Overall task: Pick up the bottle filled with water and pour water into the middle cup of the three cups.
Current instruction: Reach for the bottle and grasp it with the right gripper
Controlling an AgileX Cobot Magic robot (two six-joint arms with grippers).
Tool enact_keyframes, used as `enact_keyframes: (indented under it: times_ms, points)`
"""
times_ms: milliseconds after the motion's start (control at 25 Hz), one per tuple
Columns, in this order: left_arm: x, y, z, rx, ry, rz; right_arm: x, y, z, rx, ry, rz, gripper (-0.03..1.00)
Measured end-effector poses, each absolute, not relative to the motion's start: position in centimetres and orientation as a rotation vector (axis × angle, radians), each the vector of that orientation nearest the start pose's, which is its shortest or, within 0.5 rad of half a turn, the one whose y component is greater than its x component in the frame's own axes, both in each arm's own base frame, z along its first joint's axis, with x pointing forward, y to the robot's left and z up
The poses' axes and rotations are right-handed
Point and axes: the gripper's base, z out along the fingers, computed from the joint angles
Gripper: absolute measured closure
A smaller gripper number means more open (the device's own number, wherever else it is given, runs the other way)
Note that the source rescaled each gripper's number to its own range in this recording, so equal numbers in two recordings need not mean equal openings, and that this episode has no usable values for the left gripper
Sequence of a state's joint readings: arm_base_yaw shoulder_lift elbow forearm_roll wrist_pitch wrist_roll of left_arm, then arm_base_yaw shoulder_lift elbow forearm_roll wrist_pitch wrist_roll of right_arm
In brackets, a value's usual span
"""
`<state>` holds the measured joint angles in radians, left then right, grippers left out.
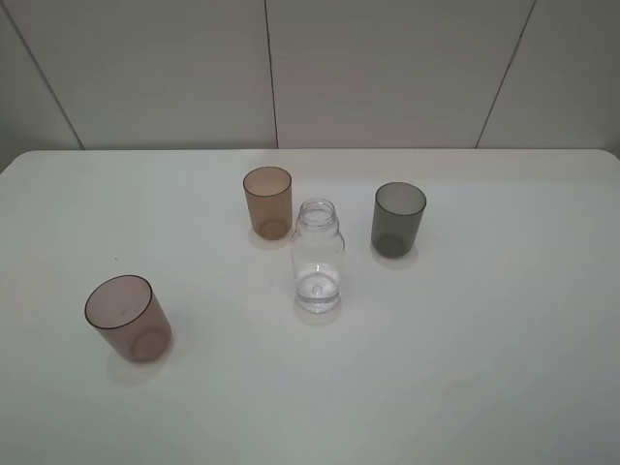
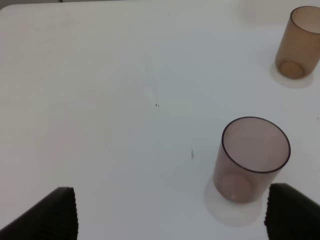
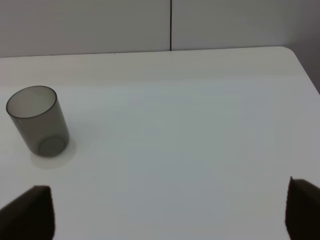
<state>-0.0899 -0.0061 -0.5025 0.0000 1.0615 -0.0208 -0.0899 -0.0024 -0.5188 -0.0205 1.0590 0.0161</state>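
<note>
The clear bottle (image 1: 318, 258) stands upright, uncapped, near the middle of the white table (image 1: 484, 368). The amber middle cup (image 1: 267, 201) stands just behind it to the left and also shows in the left wrist view (image 2: 298, 42). The smoky grey cup (image 1: 399, 219) stands to the right and shows in the right wrist view (image 3: 37, 121). The mauve-brown cup (image 1: 129, 318) stands at the front left and shows in the left wrist view (image 2: 251, 158). My left gripper (image 2: 170, 215) is open and empty, short of the mauve-brown cup. My right gripper (image 3: 170, 212) is open and empty, away from the grey cup. Neither arm shows in the exterior view.
A tiled wall (image 1: 291, 68) rises behind the table's far edge. The table's rounded far right corner (image 3: 292, 52) shows in the right wrist view.
</note>
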Motion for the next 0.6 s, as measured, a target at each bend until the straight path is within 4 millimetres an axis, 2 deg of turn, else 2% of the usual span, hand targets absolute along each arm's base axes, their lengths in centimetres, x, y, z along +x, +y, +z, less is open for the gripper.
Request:
enact_keyframes:
  times_ms: [600]
  points:
    - [-0.61,0.06,27.79,0.070,2.036,-0.070,-0.76,-0.07,28.26,0.129,2.018,-0.083,-0.03]
